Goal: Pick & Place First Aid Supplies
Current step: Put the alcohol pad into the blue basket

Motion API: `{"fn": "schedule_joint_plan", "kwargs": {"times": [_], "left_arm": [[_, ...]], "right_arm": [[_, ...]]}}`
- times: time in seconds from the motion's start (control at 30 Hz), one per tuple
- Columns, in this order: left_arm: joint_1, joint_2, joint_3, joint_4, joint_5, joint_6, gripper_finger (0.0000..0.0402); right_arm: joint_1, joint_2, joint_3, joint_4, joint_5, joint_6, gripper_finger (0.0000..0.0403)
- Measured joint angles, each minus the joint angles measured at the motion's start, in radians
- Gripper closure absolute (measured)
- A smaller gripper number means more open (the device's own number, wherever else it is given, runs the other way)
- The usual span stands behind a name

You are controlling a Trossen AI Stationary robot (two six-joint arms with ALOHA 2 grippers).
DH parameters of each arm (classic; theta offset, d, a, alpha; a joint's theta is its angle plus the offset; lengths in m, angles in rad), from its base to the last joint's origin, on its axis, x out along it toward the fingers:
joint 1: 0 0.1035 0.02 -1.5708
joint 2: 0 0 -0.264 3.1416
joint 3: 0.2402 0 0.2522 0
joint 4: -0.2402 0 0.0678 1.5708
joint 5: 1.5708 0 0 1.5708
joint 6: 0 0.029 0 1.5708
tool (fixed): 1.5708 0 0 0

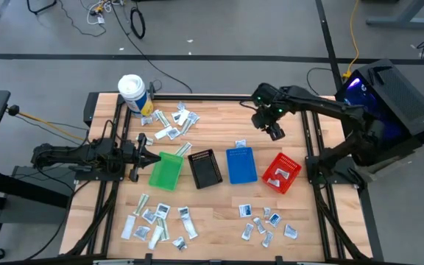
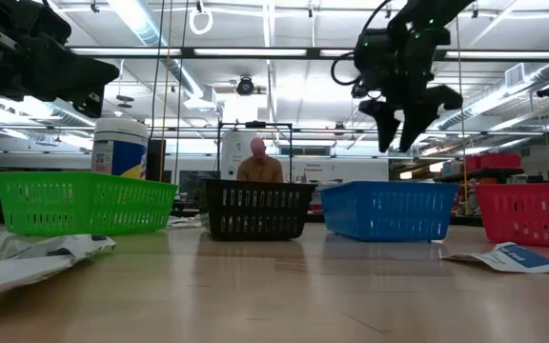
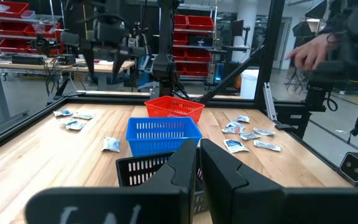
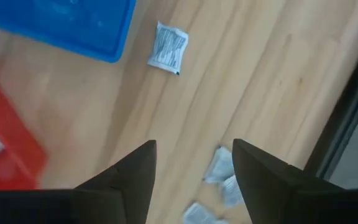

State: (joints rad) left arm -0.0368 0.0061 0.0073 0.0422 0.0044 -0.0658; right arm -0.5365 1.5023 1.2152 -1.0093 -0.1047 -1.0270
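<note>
First aid supplies lie scattered around the blue bin (image 1: 241, 165): one sachet (image 1: 240, 143) just beyond its far edge, clusters (image 1: 267, 223) on the near side, more by the white tub (image 1: 132, 94). The right gripper (image 1: 274, 132) hangs above the table beyond the blue bin, fingers apart, holding nothing. The left gripper (image 1: 150, 157), closed and empty, waits beside the green bin (image 1: 166, 171). The bins' contents are mostly hard to make out.
</note>
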Motion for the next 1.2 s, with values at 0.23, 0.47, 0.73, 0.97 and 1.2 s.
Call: {"fn": "schedule_joint_plan", "kwargs": {"times": [0.23, 0.47, 0.73, 0.97, 1.2], "left_arm": [[0.0, 0.0, 0.0, 0.0, 0.0, 0.0, 0.0369], [0.0, 0.0, 0.0, 0.0, 0.0, 0.0, 0.0369], [0.0, 0.0, 0.0, 0.0, 0.0, 0.0, 0.0369], [0.0, 0.0, 0.0, 0.0, 0.0, 0.0, 0.0369], [0.0, 0.0, 0.0, 0.0, 0.0, 0.0, 0.0369]], "right_arm": [[0.0, 0.072, 0.0, 0.095, 0.002, -0.254, 0.0191], [0.0, 0.148, 0.0, 0.161, 0.009, -0.319, 0.0191], [0.004, 0.228, 0.0, 0.167, 0.008, -0.322, 0.0191], [0.024, 0.279, 0.0, 0.182, 0.01, -0.322, 0.0191], [0.05, 0.285, 0.0, 0.19, 0.008, -0.317, 0.0191]]}}
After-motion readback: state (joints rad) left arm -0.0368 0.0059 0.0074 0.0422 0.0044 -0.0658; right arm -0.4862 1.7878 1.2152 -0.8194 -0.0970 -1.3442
